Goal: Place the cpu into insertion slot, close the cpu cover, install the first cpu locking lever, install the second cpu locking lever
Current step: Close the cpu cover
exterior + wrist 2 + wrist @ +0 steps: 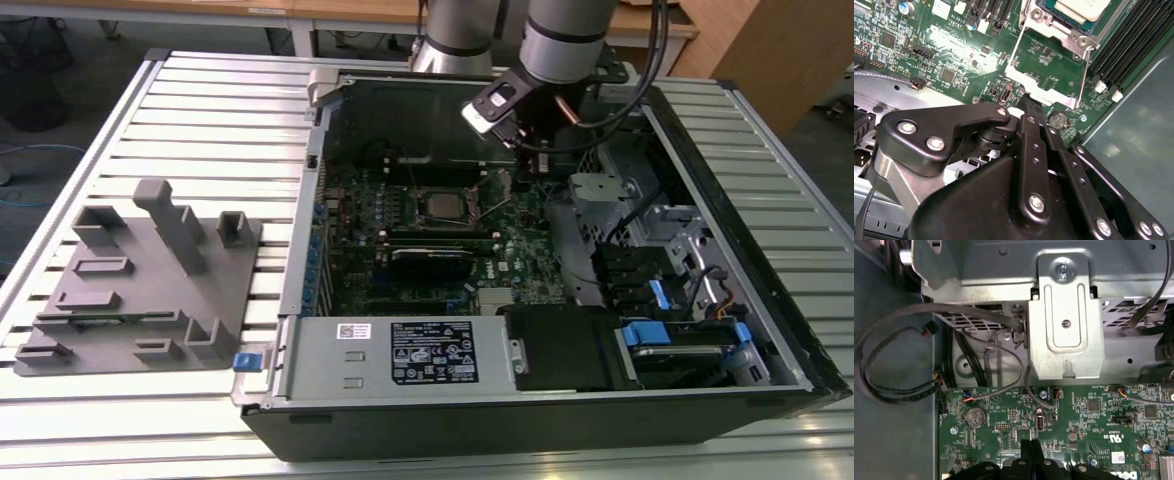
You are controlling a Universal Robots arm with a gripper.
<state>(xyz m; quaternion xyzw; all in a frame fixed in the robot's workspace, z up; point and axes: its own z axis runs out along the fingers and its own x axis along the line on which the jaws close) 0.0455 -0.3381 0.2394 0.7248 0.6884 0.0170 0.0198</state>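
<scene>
Exterior view: gripper (531, 165) low over green motherboard (518, 268) inside open computer case (534, 432), just beside cpu (438, 205).
fingers (1029, 131): closed tip to tip, tips at free edge of cpu cover (1041, 89).
cpu: seated in insertion slot (1050, 11).
cpu cover: swung open, clear of chip, board visible through cut-out.

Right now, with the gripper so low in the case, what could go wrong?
The shut gripper sits at the edge of the open cpu cover; a slip could scrape the motherboard or the coin battery. The cpu lies unclamped, so a knock may shift it.
</scene>
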